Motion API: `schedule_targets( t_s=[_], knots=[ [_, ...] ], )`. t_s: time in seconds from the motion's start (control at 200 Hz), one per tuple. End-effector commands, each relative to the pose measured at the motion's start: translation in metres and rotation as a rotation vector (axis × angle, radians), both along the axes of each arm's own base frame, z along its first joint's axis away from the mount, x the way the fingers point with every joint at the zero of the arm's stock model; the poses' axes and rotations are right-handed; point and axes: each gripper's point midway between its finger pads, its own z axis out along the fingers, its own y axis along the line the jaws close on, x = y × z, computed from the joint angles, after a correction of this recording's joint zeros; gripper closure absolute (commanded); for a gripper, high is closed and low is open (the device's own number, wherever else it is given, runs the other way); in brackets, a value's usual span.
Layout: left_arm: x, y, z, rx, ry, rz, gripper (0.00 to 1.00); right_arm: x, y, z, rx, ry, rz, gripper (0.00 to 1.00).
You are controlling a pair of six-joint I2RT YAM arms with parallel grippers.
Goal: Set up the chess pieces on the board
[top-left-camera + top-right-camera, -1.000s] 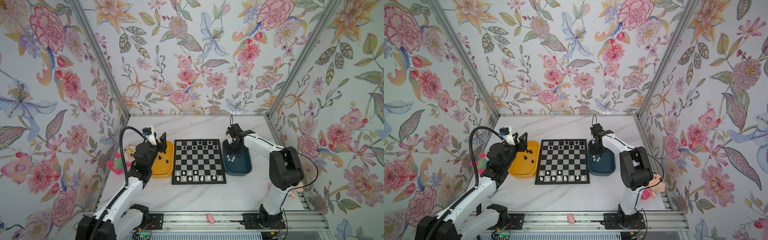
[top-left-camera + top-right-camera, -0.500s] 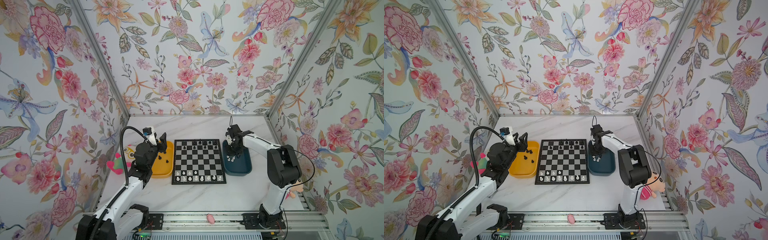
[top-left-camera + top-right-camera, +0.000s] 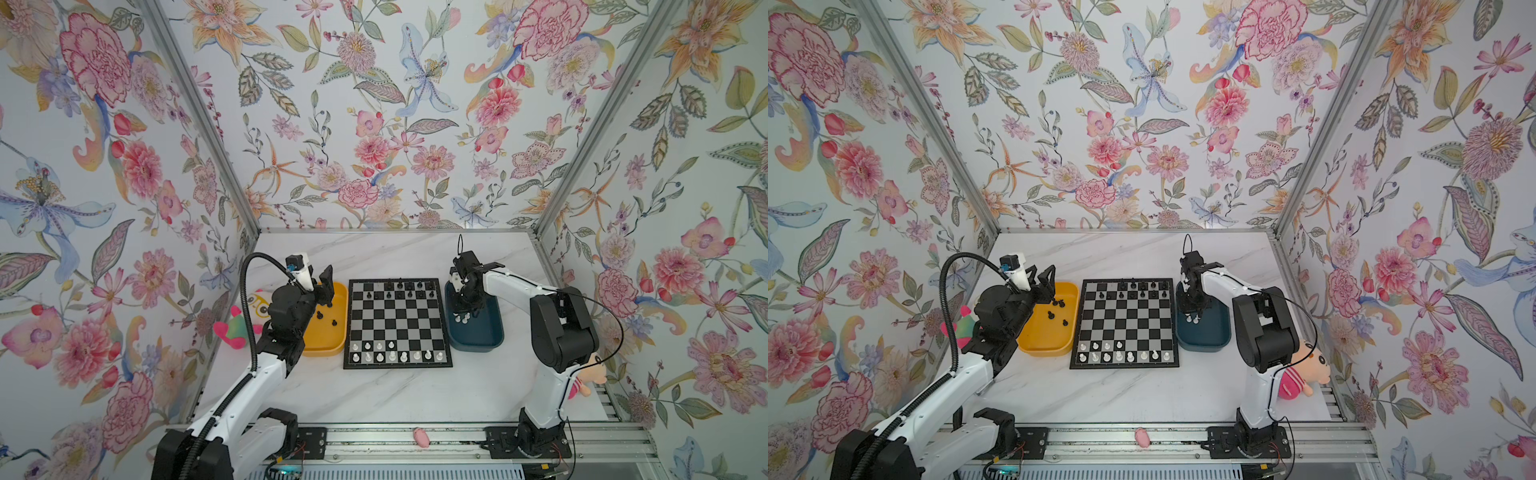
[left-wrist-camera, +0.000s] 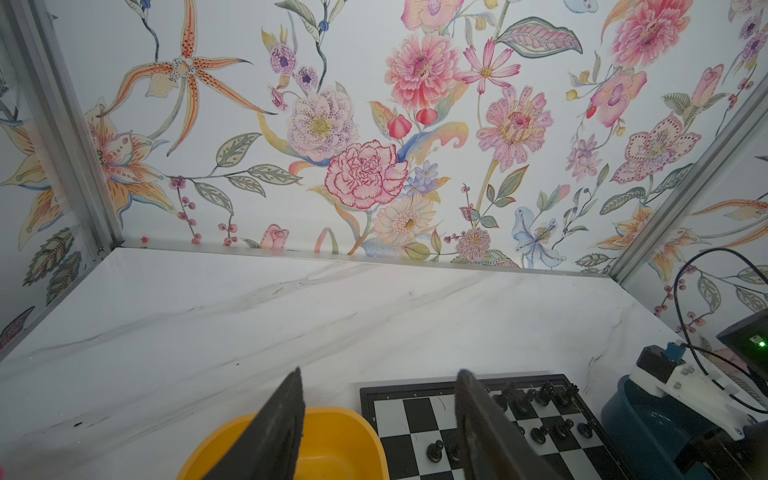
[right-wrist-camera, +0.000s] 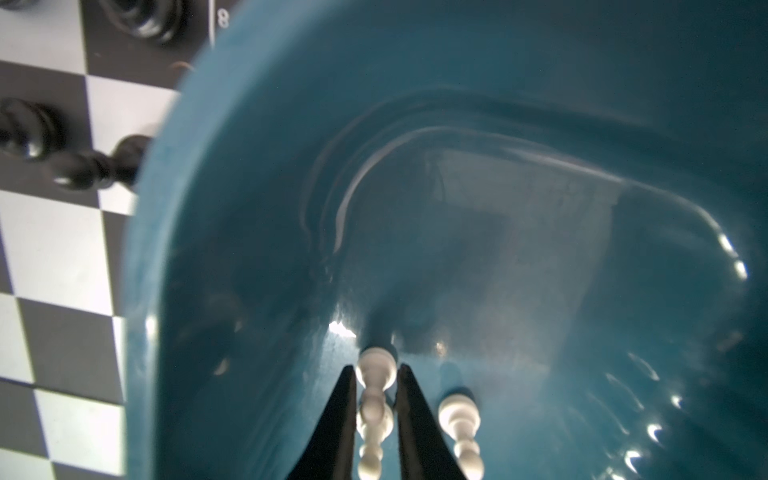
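The board lies mid-table, with black chess pieces on its far rows and white ones on its near rows. My right gripper reaches down into the dark blue tray. Its fingers stand on both sides of a white piece. Beside it stands another white piece. My left gripper hangs open and empty over the far end of the yellow tray, which holds loose black pieces.
A green and pink plush toy lies left of the yellow tray, against the wall. Another plush toy sits behind the right arm's elbow. A small pink object rests on the front rail. Flowered walls close in three sides.
The right gripper's fingers have drawn closer together around the white piece in the blue tray. The left arm has not moved.
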Motion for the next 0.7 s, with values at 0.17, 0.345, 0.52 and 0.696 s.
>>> schedule_targets(
  t_s=[0.17,0.345,0.52,0.696],
  knots=[
    [0.004,0.001,0.022,-0.023,-0.055,-0.002,0.41,-0.006,-0.003,-0.009,-0.003,0.032,0.002,0.83],
    [0.004,0.0,0.022,-0.023,-0.054,-0.007,0.41,-0.007,-0.003,-0.01,0.0,0.037,0.0,0.87],
    [0.004,0.0,0.022,-0.024,-0.056,-0.006,0.41,-0.006,-0.003,-0.007,0.001,0.027,-0.002,0.91],
    [0.003,0.001,0.023,-0.023,-0.059,-0.004,0.41,-0.004,-0.003,0.003,-0.001,0.007,-0.004,0.92]
  ],
)
